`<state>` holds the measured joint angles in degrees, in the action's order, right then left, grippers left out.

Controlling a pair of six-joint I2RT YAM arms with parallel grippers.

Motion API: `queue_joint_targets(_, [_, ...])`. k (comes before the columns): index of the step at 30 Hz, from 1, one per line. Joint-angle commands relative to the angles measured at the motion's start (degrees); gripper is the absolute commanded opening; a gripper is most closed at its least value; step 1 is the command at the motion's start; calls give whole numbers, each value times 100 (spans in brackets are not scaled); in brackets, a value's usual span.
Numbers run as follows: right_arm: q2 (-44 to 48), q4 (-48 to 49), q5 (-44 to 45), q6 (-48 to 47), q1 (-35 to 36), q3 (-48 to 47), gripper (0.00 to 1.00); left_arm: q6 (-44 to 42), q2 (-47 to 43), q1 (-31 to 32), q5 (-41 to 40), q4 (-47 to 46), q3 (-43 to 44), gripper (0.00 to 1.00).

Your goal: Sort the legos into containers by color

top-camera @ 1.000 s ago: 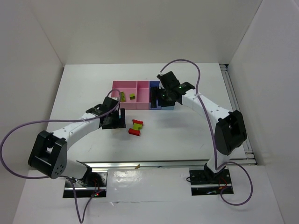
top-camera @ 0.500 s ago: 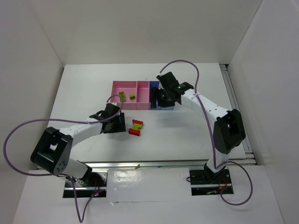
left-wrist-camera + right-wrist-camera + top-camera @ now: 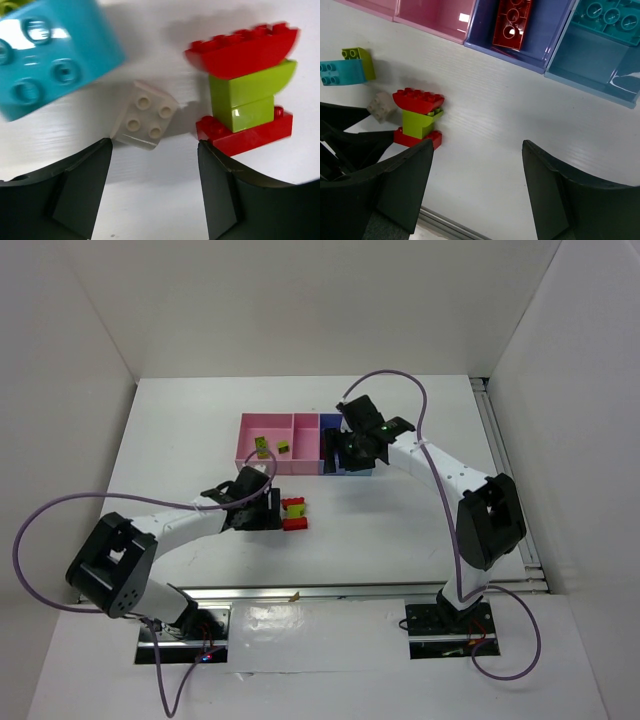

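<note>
My left gripper [image 3: 268,512] is open and empty, low over the table. Just ahead of its fingertips [image 3: 106,150] lies a whitish lego [image 3: 144,117]. A teal lego [image 3: 50,55] lies to its left. A stack of red, yellow-green and red legos [image 3: 245,95] lies to its right, and shows in the top view [image 3: 294,512]. My right gripper [image 3: 350,452] is open and empty above the containers [image 3: 278,430]. Its wrist view shows a red lego [image 3: 512,22] in the dark blue bin [image 3: 540,45] and a teal lego [image 3: 607,15] in the light blue bin [image 3: 590,70].
Two yellow-green legos [image 3: 262,447] lie in the pink bins. Another yellow-green lego [image 3: 357,57] sits against the teal lego [image 3: 337,72] on the table. A metal rail [image 3: 330,590] runs along the table's near edge. White walls enclose the table.
My left gripper has moved right and toward the near edge, and now sits beside the red and green stack, which looks slightly turned. The right arm has barely moved.
</note>
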<state>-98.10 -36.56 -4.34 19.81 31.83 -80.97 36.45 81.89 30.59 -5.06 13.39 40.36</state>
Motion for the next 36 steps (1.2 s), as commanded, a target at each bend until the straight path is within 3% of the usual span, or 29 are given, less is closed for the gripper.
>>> queue_joint_targets(1, [28,201,12,-39,-72,107,79,73,196,228,5,93,341,80])
queue_joint_targets(4, [28,201,12,-39,-72,108,79,73,459,290,-520,365,578,85])
queue_joint_targets(9, [28,201,12,-39,-72,108,79,-137,898,369,-1094,718,876,85])
queue_joint_targets(16, [28,201,12,-39,-72,108,79,-305,1216,422,-1340,823,1150,77])
queue_joint_targets(18, [28,201,12,-39,-72,108,79,-374,1216,422,-1340,771,1150,71])
queue_joint_targets(23, [-24,201,12,-39,-72,108,79,-375,1067,422,-1209,1024,1421,28])
queue_joint_targets(27, [107,201,196,-39,-125,108,79,-401,899,422,-988,1815,2290,19])
queue_joint_targets(29, [221,201,380,13,-125,108,79,-462,960,422,-935,2360,3142,13])
queue_joint_targets(32, [563,324,748,171,-256,239,79,-525,1451,352,-699,2738,4343,6])
queue_joint_targets(36, [845,210,1513,549,-406,239,79,-533,2339,238,-497,2880,5761,6])
